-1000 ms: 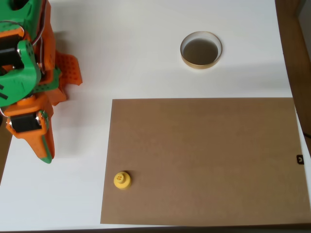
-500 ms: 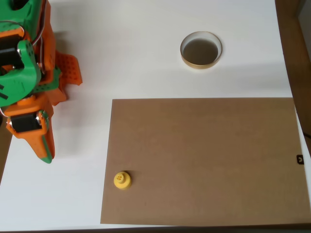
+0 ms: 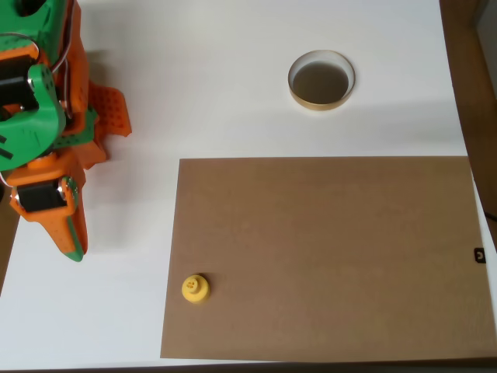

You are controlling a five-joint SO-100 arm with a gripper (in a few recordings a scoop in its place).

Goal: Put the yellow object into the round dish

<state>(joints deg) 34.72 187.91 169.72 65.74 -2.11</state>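
The yellow object (image 3: 195,289) stands upright, knob up, on the near left edge of a brown mat, in the overhead view. The round dish (image 3: 321,80), pale-rimmed with a dark inside, sits on the white table at the far side, right of centre, with nothing in it. My orange and green arm is folded at the left edge. Its gripper (image 3: 75,245) points toward the near side, well left of the yellow object, and its fingers lie together in one point with nothing between them.
A large brown mat (image 3: 326,256) covers the near right part of the white table (image 3: 202,78). A dark wooden strip (image 3: 474,93) runs along the right edge. Open white surface lies between the arm and the dish.
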